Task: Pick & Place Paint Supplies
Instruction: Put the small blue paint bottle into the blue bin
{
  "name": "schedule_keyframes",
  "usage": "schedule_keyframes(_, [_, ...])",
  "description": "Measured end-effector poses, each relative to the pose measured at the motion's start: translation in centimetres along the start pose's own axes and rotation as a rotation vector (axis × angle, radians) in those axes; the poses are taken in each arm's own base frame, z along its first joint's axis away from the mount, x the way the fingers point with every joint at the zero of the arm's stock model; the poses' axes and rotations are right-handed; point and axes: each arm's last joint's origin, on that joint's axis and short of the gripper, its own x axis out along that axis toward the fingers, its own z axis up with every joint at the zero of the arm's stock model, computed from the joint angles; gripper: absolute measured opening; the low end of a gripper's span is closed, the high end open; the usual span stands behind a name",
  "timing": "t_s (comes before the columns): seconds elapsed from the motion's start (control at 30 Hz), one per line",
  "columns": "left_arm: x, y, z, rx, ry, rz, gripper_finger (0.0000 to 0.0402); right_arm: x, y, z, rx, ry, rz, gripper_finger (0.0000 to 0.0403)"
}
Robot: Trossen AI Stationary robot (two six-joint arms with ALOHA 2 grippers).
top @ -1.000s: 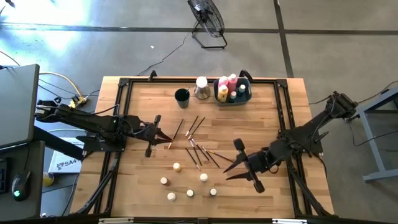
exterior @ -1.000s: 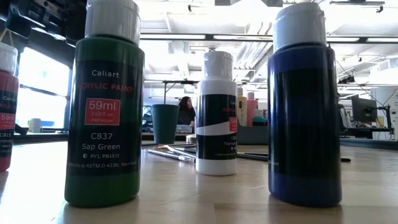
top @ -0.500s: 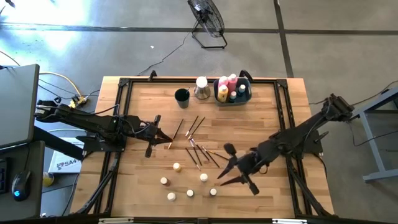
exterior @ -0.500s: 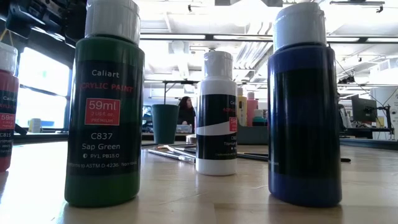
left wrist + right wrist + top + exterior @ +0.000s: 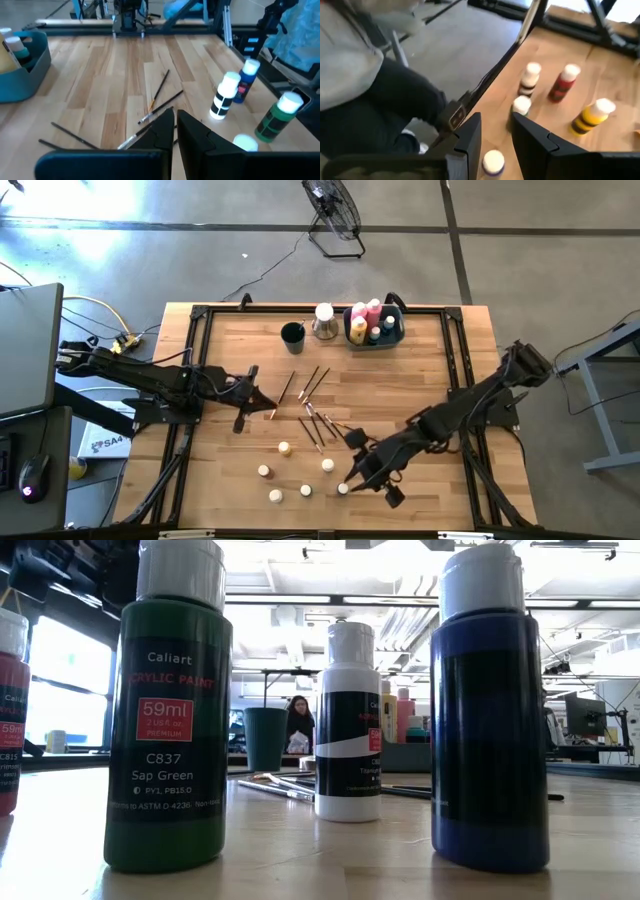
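Several small white-capped paint bottles [image 5: 306, 490] stand upright on their bases near the table's front edge. In the low view they are a red, a green [image 5: 172, 710], a white [image 5: 348, 725] and a blue bottle [image 5: 490, 715]. Thin dark brushes [image 5: 318, 425] lie flat mid-table. My right gripper [image 5: 348, 478] is open and slants down over the rightmost bottle [image 5: 343, 488]. That bottle's cap [image 5: 493, 161] shows between the fingers and apart from them. My left gripper [image 5: 271, 410] hovers shut at the left, with the brushes [image 5: 159, 95] ahead of it.
A grey-blue bin [image 5: 376, 326] holding several bottles stands at the table's far edge, beside a dark cup [image 5: 292, 333] and a pale jar [image 5: 323, 321]. A person [image 5: 365, 75] in grey sits just off the table's near edge. A fan [image 5: 333, 210] stands on the floor beyond.
My right gripper has moved toward the table's left and near edges and downward, tipping its fingers further down, until it reached the rightmost bottle of the near group. No bottle or brush has moved.
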Motion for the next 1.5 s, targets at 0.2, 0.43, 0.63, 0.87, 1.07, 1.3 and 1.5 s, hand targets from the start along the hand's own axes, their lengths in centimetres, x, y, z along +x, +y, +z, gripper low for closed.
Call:
schedule_keyframes(0.2, [0.0,0.0,-0.5,0.004,0.051,0.011,0.0019,2.3,-0.2,-1.4,-0.056,0.070,-0.001,0.0098])
schedule_keyframes(0.43, [0.0,0.1,-0.6,-0.043,0.058,0.014,0.0019,4.3,-0.3,-2.8,-0.066,0.139,0.010,0.0099])
schedule_keyframes(0.63, [0.0,0.1,-0.6,-0.045,0.058,0.014,0.0019,4.7,-0.3,-3.2,-0.059,0.164,0.009,0.0142])
schedule_keyframes(0.87, [0.0,0.1,-0.6,-0.045,0.058,0.016,0.0019,4.6,-0.4,-3.3,0.025,0.174,-0.003,0.0226])
schedule_keyframes(1.07, [0.0,0.1,-0.6,-0.045,0.057,0.017,0.0019,4.6,-0.4,-3.3,0.039,0.173,-0.010,0.0247])
schedule_keyframes(1.3, [0.0,0.1,-0.6,-0.046,0.057,0.017,0.0019,4.6,-0.4,-3.3,0.045,0.171,-0.010,0.0243])
schedule_keyframes(1.5, [0.0,0.1,-0.6,-0.046,0.057,0.017,0.0019,5.8,-0.5,-4.1,0.049,0.204,-0.003,0.0243])
